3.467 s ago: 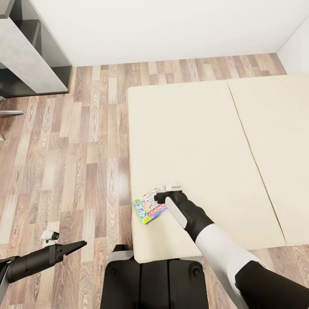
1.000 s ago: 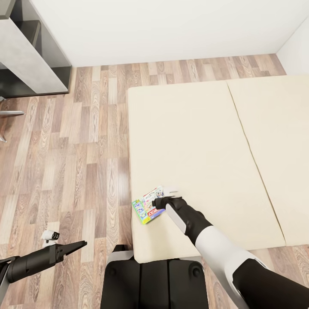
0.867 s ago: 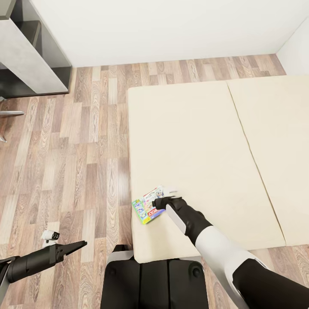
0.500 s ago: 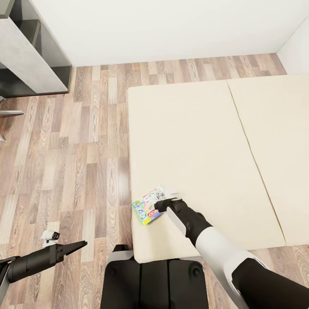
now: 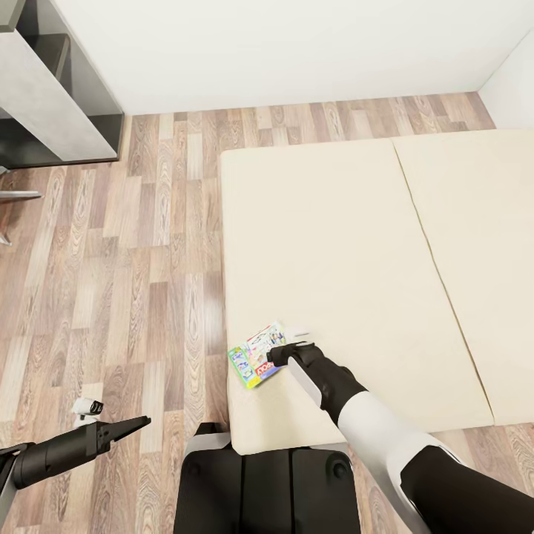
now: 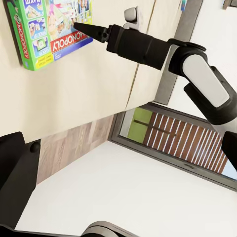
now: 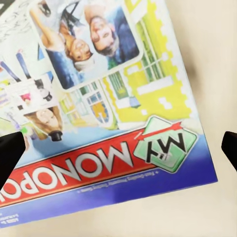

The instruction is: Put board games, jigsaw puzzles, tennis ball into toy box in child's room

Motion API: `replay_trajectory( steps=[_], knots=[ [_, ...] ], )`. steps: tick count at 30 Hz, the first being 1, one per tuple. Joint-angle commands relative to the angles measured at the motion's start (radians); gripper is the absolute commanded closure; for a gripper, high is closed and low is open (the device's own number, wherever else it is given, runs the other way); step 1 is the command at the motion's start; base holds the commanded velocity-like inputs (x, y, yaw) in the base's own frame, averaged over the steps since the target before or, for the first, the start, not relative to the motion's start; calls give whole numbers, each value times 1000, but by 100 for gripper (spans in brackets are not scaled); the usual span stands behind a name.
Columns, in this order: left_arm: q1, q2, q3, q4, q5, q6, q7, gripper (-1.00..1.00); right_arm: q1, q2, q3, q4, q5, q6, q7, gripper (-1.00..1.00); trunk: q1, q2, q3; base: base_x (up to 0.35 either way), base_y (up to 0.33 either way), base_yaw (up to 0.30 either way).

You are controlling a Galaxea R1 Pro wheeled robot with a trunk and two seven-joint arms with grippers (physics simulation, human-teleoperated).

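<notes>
Early stage: right hand [image 5: 278,354] spread wide over board game [image 5: 256,354] on bed [image 5: 334,245], not gripped yet; left hand [image 5: 141,423] idle, looks open.

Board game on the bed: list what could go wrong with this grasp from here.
1. The board game lies flat on the bed, so the right end effector, open over its edge, may find no lip to pinch and just push it.
2. The game sits near the mattress corner; a shove could slide it off onto the floor.
</notes>
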Motion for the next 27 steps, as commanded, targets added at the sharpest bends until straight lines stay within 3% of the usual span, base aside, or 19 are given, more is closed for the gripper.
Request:
replay_trajectory(
  steps=[1, 27],
  knots=[
    [0, 0, 0, 0, -1, 11, -4, -100, -1, 0, 4, 0, -10, 3, -9, -100, 1, -2, -1, 0, 0, 0],
    [0, 0, 0, 0, -1, 10, -4, -100, -1, 0, 3, 2, -19, 1, 4, -100, 1, -2, -1, 0, 0, 0]
  ],
)
